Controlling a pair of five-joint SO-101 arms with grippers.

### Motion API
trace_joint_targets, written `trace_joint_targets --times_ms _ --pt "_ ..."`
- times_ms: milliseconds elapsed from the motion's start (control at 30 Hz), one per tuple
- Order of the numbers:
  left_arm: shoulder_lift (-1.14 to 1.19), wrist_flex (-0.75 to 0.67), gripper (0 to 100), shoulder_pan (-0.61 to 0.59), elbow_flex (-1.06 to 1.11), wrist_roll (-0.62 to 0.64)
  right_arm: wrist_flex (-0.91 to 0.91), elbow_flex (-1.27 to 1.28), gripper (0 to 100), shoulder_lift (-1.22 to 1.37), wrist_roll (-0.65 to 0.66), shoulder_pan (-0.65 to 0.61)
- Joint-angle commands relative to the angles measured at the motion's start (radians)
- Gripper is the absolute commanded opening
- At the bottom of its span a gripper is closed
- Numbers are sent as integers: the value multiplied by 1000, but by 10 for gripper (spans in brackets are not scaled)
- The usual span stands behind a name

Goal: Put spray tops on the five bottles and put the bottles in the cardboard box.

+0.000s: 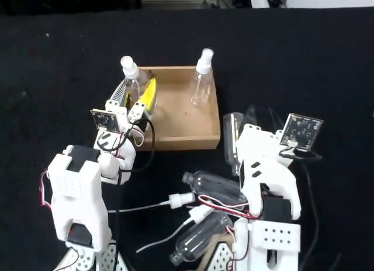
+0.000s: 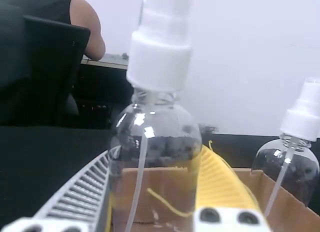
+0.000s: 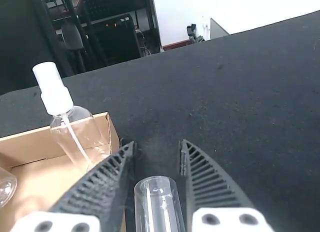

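Left gripper (image 2: 156, 154) first: its grey and yellow fingers are clamped on the belly of a capped bottle (image 2: 160, 127), upright, spray top (image 2: 161, 52) seated and the dip tube running down inside. The bottle hangs at the far-left corner of the cardboard box (image 1: 181, 143). Whether its base is down on the box floor or poised over the wall is hard to call from these angles. In the box itself stands a second capped bottle (image 1: 201, 87), upright in the far-right corner, and that is all the box holds for certain. Over to the right gripper (image 3: 156, 147), just beside the box's right wall: its black fingers are part open and empty, with an uncapped bottle (image 3: 156, 204) lying on the table below, whose closed base shows between them. Nearer the arm bases, on the table (image 1: 304, 61), two more bare bottles lie on their sides, one (image 1: 219, 188) above the other (image 1: 201, 239), with two loose spray tops (image 1: 181, 199) (image 1: 199, 213) just beside their necks, tubes trailing. By this reckoning, two bottles are capped, one of them boxed and the other arriving, and three await tops and boxing.
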Motion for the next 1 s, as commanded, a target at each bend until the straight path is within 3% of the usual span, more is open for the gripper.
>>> trace_joint_targets --times_ms 0,300,467,967 --pt "-20 -31 30 -22 -10 3 -28 -7 113 -2 0 21" --pt "-20 -34 30 -22 18 0 -32 -7 113 -2 0 21" --pt "-20 -117 30 -39 44 -5 -29 -7 113 -2 0 21" --pt "-20 -118 30 -73 79 -2 -28 -7 113 -2 0 21"
